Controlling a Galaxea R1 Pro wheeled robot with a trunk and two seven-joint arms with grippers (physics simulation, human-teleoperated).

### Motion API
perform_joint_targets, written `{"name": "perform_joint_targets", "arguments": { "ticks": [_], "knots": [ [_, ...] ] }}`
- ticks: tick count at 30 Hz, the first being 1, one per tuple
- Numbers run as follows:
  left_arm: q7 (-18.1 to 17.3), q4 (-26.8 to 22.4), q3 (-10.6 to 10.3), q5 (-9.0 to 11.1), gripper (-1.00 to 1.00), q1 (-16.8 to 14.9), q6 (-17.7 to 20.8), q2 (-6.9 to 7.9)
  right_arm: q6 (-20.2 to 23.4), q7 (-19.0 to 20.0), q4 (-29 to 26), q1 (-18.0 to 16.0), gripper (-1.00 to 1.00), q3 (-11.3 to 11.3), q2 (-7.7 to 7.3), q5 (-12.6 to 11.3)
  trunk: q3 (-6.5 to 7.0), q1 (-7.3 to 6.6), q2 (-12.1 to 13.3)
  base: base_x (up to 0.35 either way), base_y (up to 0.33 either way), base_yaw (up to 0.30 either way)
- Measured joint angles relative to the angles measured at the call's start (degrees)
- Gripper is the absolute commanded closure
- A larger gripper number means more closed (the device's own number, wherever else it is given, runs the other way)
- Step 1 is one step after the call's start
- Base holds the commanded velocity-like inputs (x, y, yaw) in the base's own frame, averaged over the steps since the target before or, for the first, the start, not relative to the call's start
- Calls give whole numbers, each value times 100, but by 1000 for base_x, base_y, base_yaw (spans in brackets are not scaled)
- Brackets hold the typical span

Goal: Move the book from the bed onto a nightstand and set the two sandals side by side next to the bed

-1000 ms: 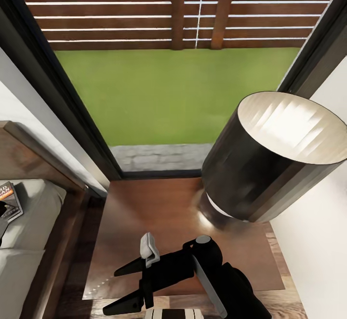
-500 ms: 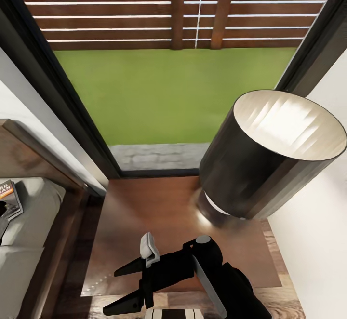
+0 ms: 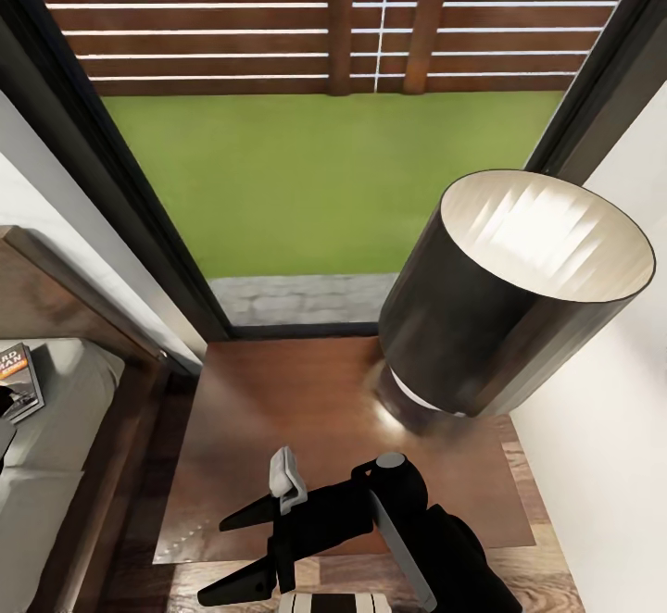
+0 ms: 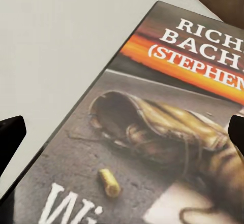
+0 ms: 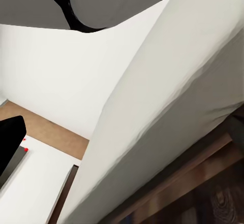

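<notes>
On the bed, the thin, light book lies between the open left hand's fingers; pinch its edge.

A glossy dark wood top is seen on the nightstand, lower centre of the head view. The book has a smooth printed paper cover. The mattress, lower left, looks matt cloth.
</notes>
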Motion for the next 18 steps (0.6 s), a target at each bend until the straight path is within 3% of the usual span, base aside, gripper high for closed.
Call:
{"name": "perform_joint_targets", "arguments": {
  "ticks": [18],
  "knots": [
    [1,29,-6,-3,-100,0,-2,1,0,1,-1,2,-100,0,0,2,0,0,0,0,-16,0]
  ]
}}
